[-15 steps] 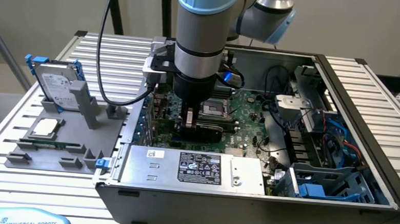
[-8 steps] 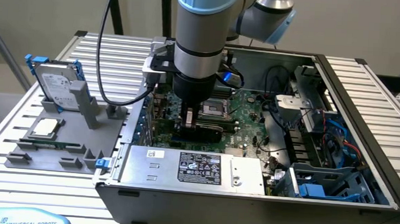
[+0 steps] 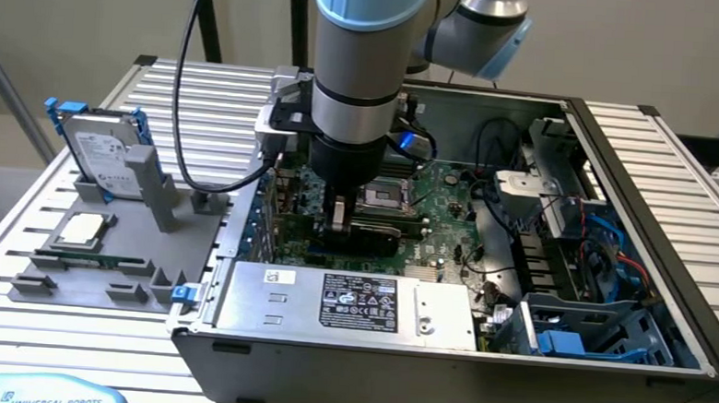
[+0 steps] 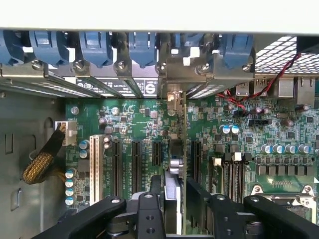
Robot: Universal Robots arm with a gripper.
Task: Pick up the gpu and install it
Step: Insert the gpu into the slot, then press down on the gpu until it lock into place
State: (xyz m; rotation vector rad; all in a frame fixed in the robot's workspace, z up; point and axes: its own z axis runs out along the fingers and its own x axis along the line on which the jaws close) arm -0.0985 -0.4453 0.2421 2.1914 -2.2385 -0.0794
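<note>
Tool [image 4: 172, 201] down inside computer case [image 3: 653, 235], fingers straddling upright card [image 4: 178, 149] over motherboard slot [image 4: 175, 164], grip tightness unclear.

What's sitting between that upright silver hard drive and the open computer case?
In the exterior view, a grey upright post of the grey holder tray stands between the hard drive and the computer case, then bare ribbed table.

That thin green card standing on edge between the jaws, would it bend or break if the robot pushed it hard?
The gpu looks like a thin rigid board, so it would probably flex little and might crack if forced sideways. Standing edge-on above the motherboard, it seems apt to tip unless guided straight. Its metal bracket probably stiffens that end.
</note>
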